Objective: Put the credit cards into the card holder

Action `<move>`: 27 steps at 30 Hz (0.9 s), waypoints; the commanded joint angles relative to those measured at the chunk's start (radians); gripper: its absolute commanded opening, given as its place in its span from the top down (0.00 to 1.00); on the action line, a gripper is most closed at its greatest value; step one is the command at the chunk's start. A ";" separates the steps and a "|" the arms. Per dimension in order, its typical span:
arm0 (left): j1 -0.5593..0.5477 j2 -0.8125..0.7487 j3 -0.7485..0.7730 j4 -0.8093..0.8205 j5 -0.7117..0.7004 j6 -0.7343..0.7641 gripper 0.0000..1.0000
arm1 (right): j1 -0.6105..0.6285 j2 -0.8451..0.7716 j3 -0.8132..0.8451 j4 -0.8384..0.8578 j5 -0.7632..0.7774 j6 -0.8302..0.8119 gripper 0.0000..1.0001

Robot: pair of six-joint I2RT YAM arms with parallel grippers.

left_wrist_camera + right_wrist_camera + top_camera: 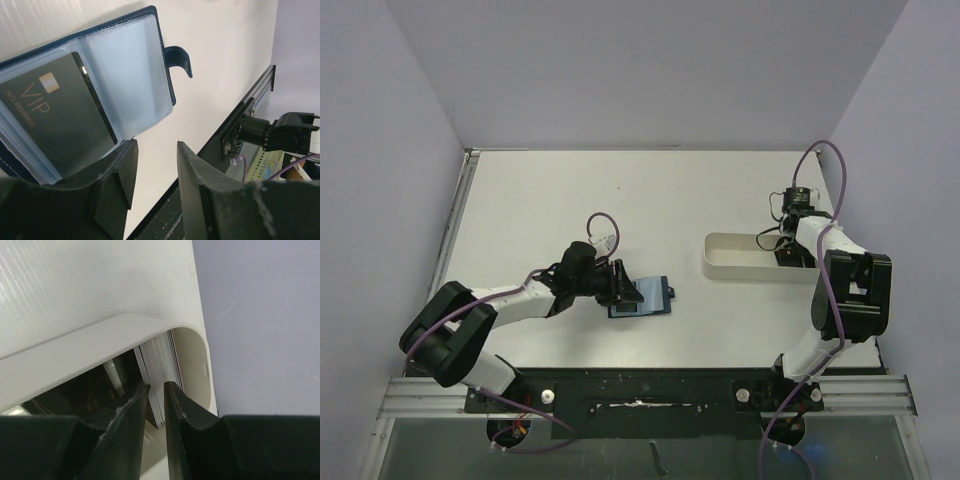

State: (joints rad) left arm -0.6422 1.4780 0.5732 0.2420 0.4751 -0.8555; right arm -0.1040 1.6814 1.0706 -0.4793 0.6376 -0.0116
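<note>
The card holder point(645, 297) lies open on the white table, its pale blue pockets point(125, 60) facing up. One dark credit card point(55, 115) marked VIP sits in its left pocket. My left gripper point(623, 287) point(156, 145) is open at the holder's near edge, with only bare table between its fingers. Several more credit cards point(160, 355) stand on edge as a stack at the end of the white tray point(100, 340) point(740, 262). My right gripper point(788, 252) point(156, 385) reaches into the tray, jaws a narrow gap apart at the stack's edges. Whether they touch a card is unclear.
The holder's strap tab point(180, 60) sticks out on its right side. More dark cards point(75, 395) lie flat in the tray beside the stack. A black rail point(640, 385) runs along the table's near edge. Pale walls close in the table on three sides.
</note>
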 commanded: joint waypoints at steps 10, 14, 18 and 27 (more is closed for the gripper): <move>-0.004 -0.039 0.021 0.026 0.000 0.017 0.64 | -0.003 -0.057 0.014 0.008 0.026 0.018 0.81; -0.005 -0.038 0.019 0.027 0.000 0.016 0.63 | -0.004 -0.070 0.020 0.004 0.017 0.020 0.82; -0.004 -0.038 0.020 0.031 0.002 0.016 0.63 | -0.003 -0.071 0.023 0.003 0.010 0.020 0.86; -0.005 -0.038 0.020 0.031 0.002 0.016 0.63 | 0.001 -0.081 0.029 -0.006 0.015 0.021 0.88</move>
State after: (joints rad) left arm -0.6422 1.4727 0.5732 0.2420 0.4751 -0.8539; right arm -0.1040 1.6588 1.0706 -0.4873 0.6281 0.0074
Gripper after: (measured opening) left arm 0.360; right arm 0.123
